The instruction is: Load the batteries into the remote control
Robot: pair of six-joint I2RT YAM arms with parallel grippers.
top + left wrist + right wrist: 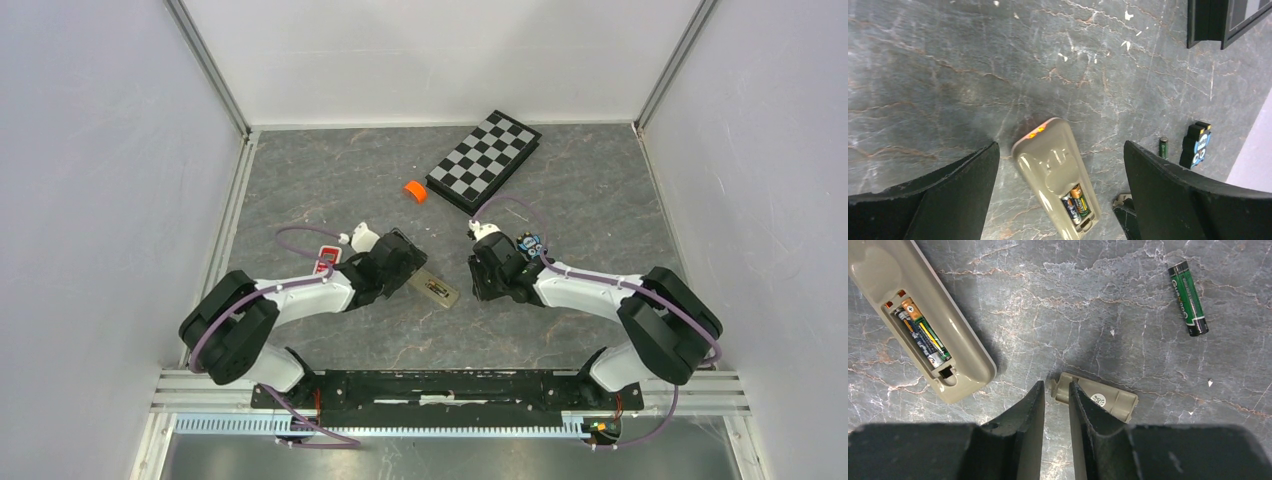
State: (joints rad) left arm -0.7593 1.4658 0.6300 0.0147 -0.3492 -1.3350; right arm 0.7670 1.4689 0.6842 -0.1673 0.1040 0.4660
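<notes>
Two batteries (923,337) sit in the remote control (873,270), cover (1113,402) off beside it

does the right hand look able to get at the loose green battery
Probably yes: the slim green cylindrical battery lies in the open near the right hand, nothing over it. The hand's fingers straddle the end of the beige plastic cover, though.

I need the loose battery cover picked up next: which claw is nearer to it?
Right. The right claw flanks one end of the cover; the left claw straddles the remote, with the cover off to its side.
</notes>
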